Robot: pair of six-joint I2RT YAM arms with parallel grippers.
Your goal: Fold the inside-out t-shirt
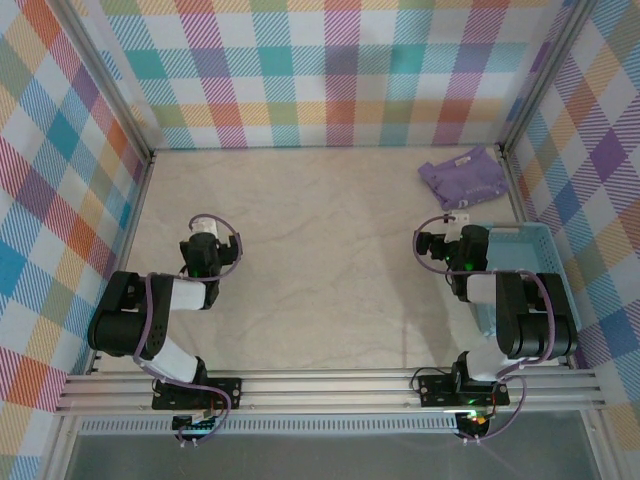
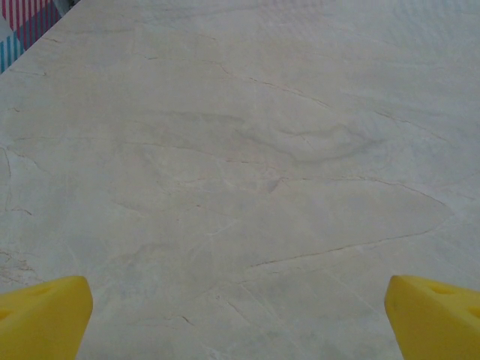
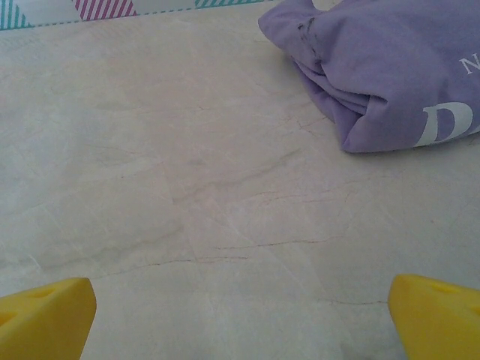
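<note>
The inside-out t-shirt (image 1: 462, 178) is a lavender-purple bundle, folded small, lying at the back right of the table near the wall. In the right wrist view the t-shirt (image 3: 375, 82) sits ahead and to the right, with white lettering on its top face. My right gripper (image 3: 241, 319) is open, its yellow fingertips (image 3: 45, 319) wide apart over bare table, well short of the shirt. My left gripper (image 2: 240, 319) is open too, its yellow fingertips (image 2: 431, 319) above bare table on the left side. Neither holds anything.
A light blue plastic basket (image 1: 538, 250) stands at the right edge, beside and partly under the right arm (image 1: 520, 315). Checked walls (image 1: 320, 70) close the table on three sides. The left arm (image 1: 150, 320) is folded near the front left.
</note>
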